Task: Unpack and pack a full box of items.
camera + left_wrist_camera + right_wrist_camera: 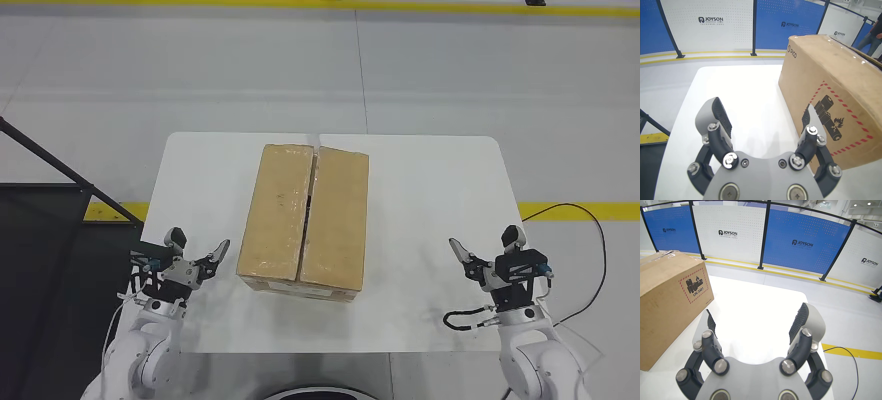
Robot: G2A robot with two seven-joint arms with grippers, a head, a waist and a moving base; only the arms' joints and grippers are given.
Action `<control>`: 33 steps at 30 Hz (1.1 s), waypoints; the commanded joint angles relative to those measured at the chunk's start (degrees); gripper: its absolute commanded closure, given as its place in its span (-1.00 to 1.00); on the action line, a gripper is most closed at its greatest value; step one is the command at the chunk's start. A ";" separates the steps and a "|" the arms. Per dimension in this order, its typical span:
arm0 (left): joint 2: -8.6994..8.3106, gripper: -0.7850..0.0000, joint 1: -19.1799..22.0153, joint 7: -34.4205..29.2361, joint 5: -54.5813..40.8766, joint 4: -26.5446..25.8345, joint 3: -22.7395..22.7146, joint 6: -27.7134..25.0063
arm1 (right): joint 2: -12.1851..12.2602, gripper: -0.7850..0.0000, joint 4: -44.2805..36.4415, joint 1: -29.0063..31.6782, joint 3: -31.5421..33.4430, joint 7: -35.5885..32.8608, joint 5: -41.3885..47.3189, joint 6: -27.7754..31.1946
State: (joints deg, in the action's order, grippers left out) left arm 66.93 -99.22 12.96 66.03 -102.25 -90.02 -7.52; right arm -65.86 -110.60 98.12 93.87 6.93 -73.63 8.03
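Nearest the robot, the left gripper [200, 243] is held over the table [430, 190] at about 8 o'clock from the box [305, 220], with its jaws spread wide and nothing grasped. One fingertip is seen just beside the box's side wall, but contact cannot be confirmed. The right gripper [485, 240] is held at about 4 o'clock, likewise spread and empty, well apart from the box. This flanking, released posture is judged to be a ready stance, with unpacking not yet begun.

The box is set at the table's middle, its long axis running 6 to 12 o'clock and its near end set back from the near edge. Its top flaps [275, 210] are closed along a centre seam [313, 200], where glossy tape [668, 254] is seen. The contents are hidden, and opening the seam is judged to be the first step.

Wide bare tabletop is found at 3 o'clock and a narrower strip at 9 o'clock, so unloaded items are judged best set toward 3 o'clock. Little room is offered at 12 o'clock, where the box's far end is close to the table's edge.
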 commanded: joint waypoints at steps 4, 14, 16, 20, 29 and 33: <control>0.15 -1.00 0.85 -1.64 1.03 0.43 1.80 -0.63 | 0.00 -1.00 0.00 0.00 0.00 0.00 0.00 0.00; 0.51 -1.00 3.15 -2.38 0.42 2.48 4.04 -2.75 | 0.00 -1.00 0.00 0.00 0.00 0.00 0.00 0.00; 0.57 -1.00 3.40 -2.39 0.33 2.80 4.32 -3.09 | 0.00 -1.00 0.00 0.00 0.00 0.00 0.00 0.00; 0.67 -1.00 3.82 -1.65 0.43 3.56 5.03 -4.22 | 0.00 -1.00 0.00 0.00 0.00 0.00 0.00 0.00; 0.88 -1.00 3.66 1.34 0.35 3.81 6.30 -6.87 | 0.00 -1.00 0.00 0.00 0.00 0.00 0.00 0.00; 0.92 -1.00 3.75 1.69 1.02 3.82 6.89 -7.91 | 0.00 -1.00 0.00 0.00 0.00 0.00 0.00 0.00</control>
State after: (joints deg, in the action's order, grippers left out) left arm 67.84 -95.54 14.67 66.74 -98.44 -83.29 -15.21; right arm -65.86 -110.60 98.12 93.87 6.93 -73.63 8.04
